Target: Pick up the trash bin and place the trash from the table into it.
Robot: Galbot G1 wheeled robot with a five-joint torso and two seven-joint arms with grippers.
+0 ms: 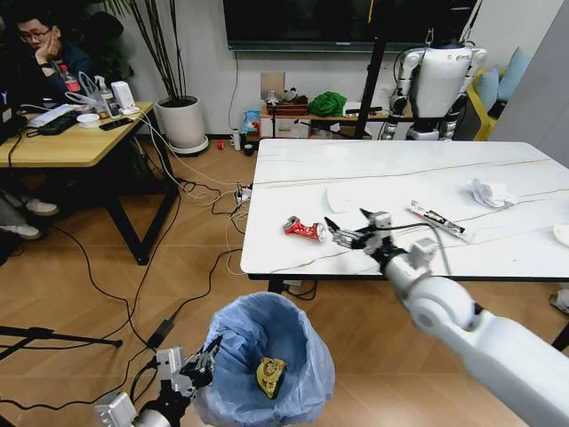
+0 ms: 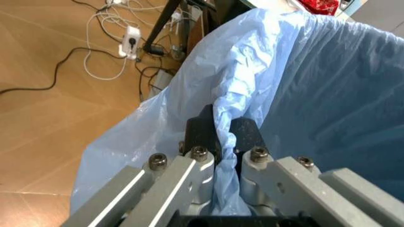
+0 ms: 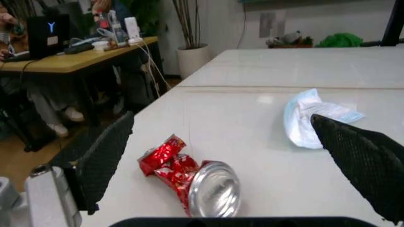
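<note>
I have the left gripper [image 2: 218,137] clamped on the rim of the trash bin [image 1: 267,365], held well below the table [image 1: 293,258] edge. My right gripper [image 1: 348,233] hovers just beside the crushed red can [image 1: 305,229], fingers spread wide and empty. I judge the can pickup is in hand: I need to straddle it, then close.

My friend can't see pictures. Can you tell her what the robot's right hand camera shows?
A crushed red can lies on the white table, right between the right gripper's two open black fingers. A crumpled white-and-blue wrapper lies on the table a little farther back.
</note>
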